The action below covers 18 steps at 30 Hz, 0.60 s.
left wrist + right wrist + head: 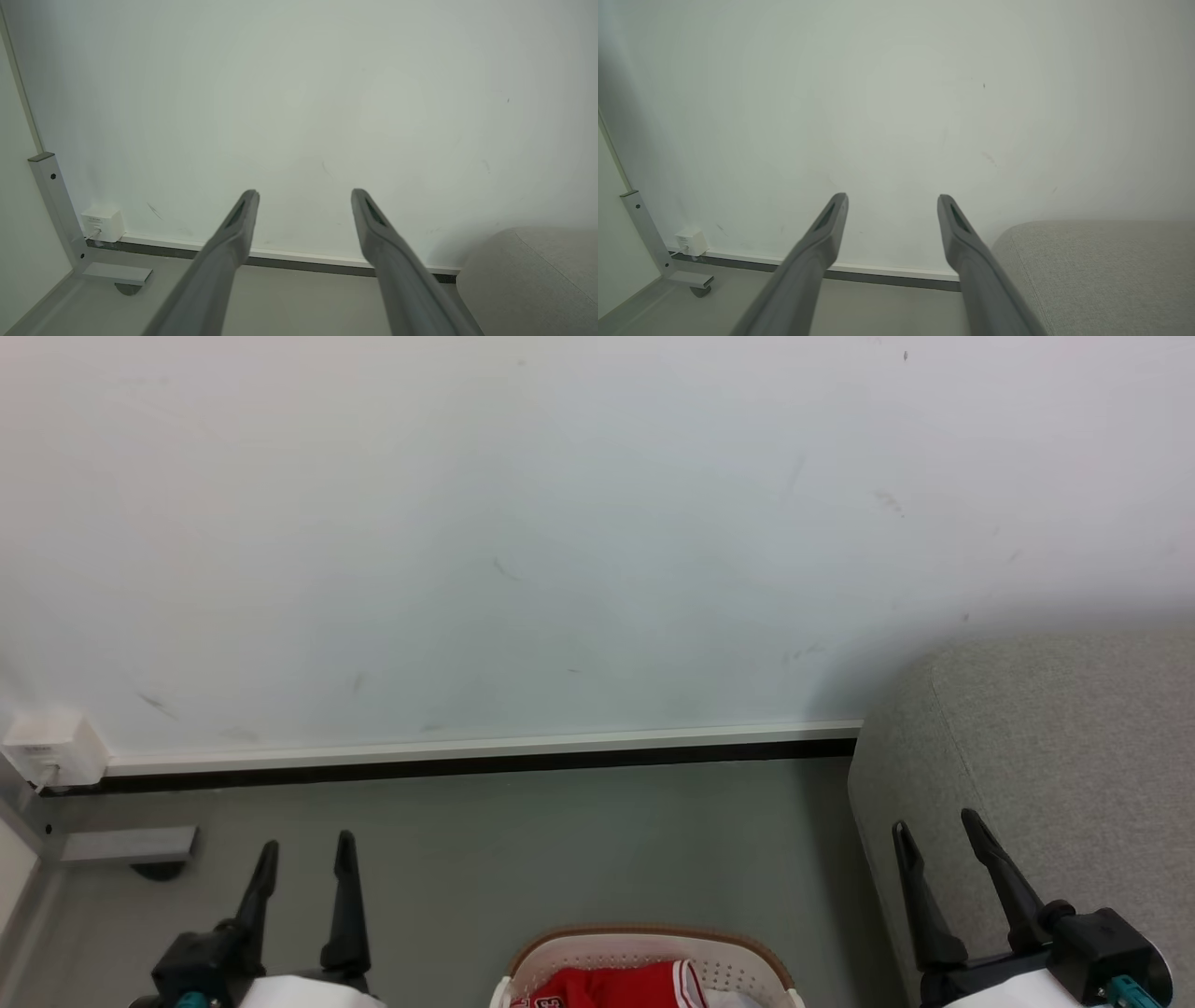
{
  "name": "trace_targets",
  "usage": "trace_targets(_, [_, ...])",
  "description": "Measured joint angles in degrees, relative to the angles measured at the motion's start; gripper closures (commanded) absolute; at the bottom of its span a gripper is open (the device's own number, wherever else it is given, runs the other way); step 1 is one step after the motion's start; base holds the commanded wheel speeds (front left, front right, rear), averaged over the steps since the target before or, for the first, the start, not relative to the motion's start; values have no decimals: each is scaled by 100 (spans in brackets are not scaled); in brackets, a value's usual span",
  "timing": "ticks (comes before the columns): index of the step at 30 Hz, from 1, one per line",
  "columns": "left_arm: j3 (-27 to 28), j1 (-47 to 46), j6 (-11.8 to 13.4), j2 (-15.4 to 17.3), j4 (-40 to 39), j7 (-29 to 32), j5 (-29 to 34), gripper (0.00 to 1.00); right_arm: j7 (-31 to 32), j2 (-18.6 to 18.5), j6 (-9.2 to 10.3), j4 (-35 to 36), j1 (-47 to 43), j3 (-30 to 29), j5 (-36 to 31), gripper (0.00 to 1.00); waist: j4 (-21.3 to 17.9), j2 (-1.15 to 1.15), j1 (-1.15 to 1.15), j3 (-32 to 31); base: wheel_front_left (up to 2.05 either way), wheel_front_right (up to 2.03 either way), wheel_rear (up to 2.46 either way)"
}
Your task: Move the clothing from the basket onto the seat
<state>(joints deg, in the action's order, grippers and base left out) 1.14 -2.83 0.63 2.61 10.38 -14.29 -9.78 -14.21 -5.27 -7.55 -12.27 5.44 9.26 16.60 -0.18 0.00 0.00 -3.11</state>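
Observation:
Red clothing (616, 987) with white trim lies in the white perforated basket (644, 941), whose brown rim shows at the bottom middle of the head view. The light-grey seat (1046, 747) stands to the right of the basket, also seen in both wrist views (537, 275) (1101, 266). My left gripper (306, 849) is open at the lower left, left of the basket, holding nothing. My right gripper (936, 826) is open at the lower right, in front of the seat's near corner, holding nothing. Both point at the wall (303, 193) (892, 198).
A pale wall with a white skirting strip (467, 747) runs across ahead. A white socket box (51, 747) sits low on the wall at the left. A grey metal frame foot (126, 845) rests on the grey floor (560, 849) near it.

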Motion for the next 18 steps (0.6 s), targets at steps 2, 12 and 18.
trace_targets(2, [-5,0,1,0,1,-26,96,0,-33,1,0,0,0,9,-55,0,0,0,0,-5,0,0,0])
trace_targets(12, [-47,0,44,3,1,-82,275,0,-93,15,0,0,16,-4,-240,0,0,0,0,-12,0,0,0])
trace_targets(18, [-58,0,45,4,13,-82,270,0,-93,25,0,0,17,-12,-229,0,-1,0,0,-7,0,0,0])
